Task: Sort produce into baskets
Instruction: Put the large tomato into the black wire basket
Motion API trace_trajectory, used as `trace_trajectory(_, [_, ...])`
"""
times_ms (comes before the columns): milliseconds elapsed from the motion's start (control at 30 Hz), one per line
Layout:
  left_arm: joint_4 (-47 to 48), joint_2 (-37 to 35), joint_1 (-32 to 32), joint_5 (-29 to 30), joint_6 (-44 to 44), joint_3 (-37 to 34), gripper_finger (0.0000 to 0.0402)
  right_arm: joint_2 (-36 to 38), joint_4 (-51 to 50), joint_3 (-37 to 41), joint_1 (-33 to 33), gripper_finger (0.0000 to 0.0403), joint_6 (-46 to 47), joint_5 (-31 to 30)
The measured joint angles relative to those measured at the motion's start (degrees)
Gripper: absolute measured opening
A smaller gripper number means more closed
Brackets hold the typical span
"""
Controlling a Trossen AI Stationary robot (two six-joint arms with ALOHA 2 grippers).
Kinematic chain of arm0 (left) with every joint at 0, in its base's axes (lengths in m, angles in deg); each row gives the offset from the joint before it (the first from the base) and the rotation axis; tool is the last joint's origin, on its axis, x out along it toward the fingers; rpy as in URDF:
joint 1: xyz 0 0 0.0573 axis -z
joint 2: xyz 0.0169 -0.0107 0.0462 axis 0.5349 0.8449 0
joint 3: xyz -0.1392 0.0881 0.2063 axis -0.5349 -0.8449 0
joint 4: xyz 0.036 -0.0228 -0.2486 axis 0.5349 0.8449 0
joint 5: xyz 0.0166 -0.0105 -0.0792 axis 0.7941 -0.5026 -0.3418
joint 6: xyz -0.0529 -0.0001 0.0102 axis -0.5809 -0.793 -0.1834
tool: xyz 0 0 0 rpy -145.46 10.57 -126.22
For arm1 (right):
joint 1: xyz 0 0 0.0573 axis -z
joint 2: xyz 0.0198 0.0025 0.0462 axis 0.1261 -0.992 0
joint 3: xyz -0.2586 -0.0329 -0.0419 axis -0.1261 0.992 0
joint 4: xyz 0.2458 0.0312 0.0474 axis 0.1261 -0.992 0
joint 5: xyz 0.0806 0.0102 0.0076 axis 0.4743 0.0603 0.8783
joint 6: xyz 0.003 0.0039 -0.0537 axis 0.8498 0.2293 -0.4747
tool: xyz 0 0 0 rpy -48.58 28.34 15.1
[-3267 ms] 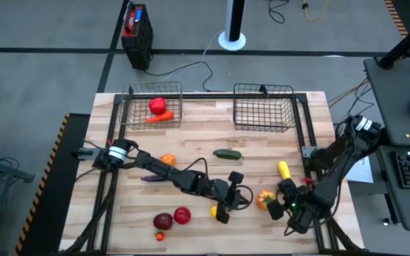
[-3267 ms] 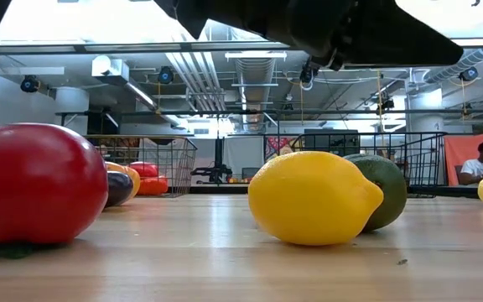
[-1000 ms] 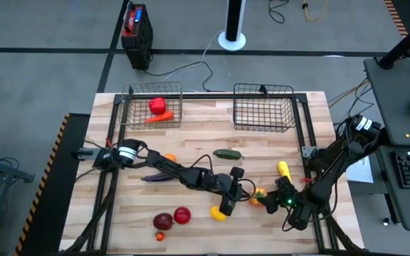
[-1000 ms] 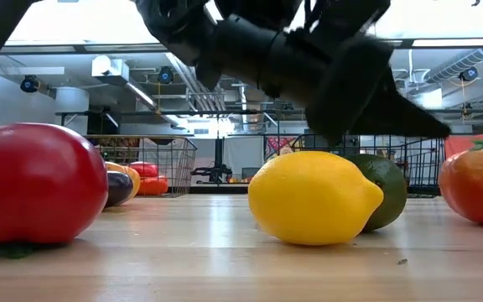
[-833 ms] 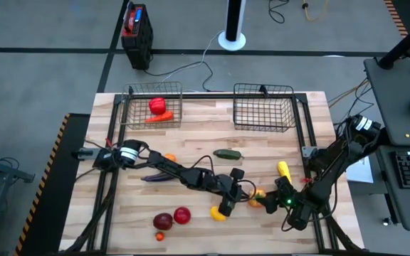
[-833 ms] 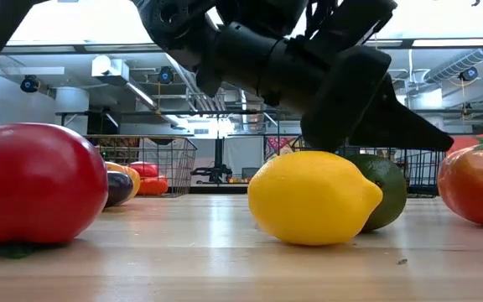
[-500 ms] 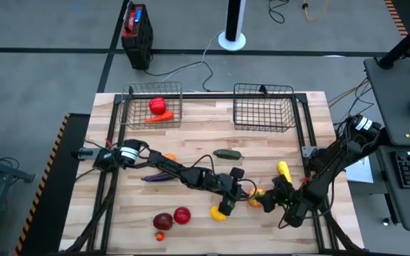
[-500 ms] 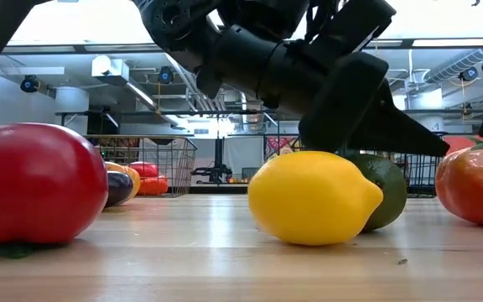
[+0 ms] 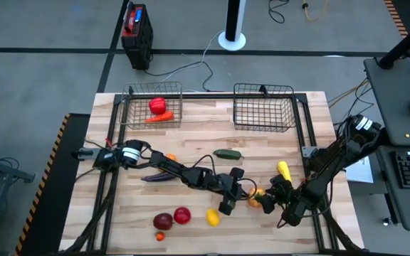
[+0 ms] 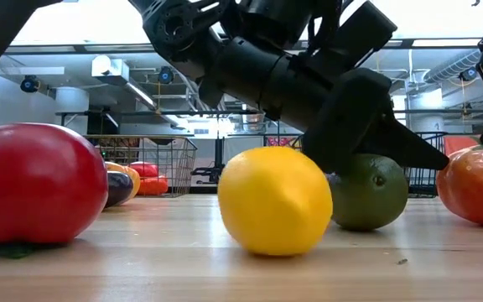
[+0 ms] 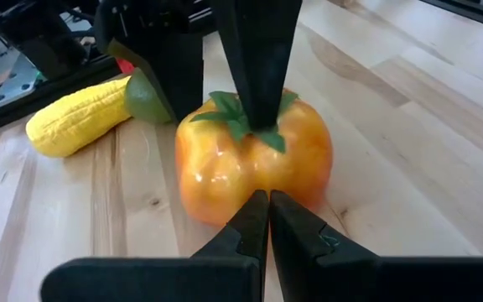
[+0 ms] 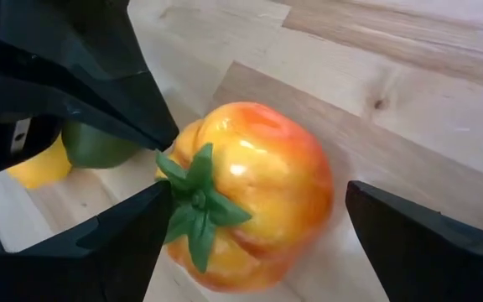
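On the left at the back, one wire basket [image 9: 153,107] is holding just two pieces, a red tomato [image 9: 157,106] and an orange carrot [image 9: 158,119]. Near the front left of the wooden table [image 9: 198,139], a dark red piece [image 9: 163,221], a bright red piece [image 9: 182,215] and a tiny orange one [image 9: 159,236] are lying loose, and a purple eggplant [image 9: 152,178] is waiting a little farther back. The yellow lemon [image 9: 212,217] is sitting in the middle at the front, beside a lime [image 10: 371,191] in the low view. The left gripper [image 9: 226,207] is reaching across the middle with its fingers pressed tight together, holding nothing, and its tips are pointing at the orange pepper [image 9: 255,196]. A green cucumber [image 9: 227,153] is lying behind them. The right gripper [image 9: 270,197] is spreading its fingers wide on both sides of that pepper, not squeezing it yet. A yellow corn cob [image 9: 283,170] is lying just beside it. The other basket [image 9: 264,107], at the back right, is holding nothing. So the sorting is only starting, and most pieces are waiting on the table.
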Motion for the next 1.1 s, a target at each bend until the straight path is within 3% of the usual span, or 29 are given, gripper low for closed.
trace_trajectory(433, [-0.06,0.07,-0.1,0.08,-0.77,0.02,0.0,-0.74,0.02,0.02,0.19,0.0266,0.2,-0.94])
trace_trajectory(1100, [3.22,-3.9,-0.65,2.73,-1.4,-0.05,0.0,-0.42,-0.04,0.07,0.16,0.0265,1.27,-1.55])
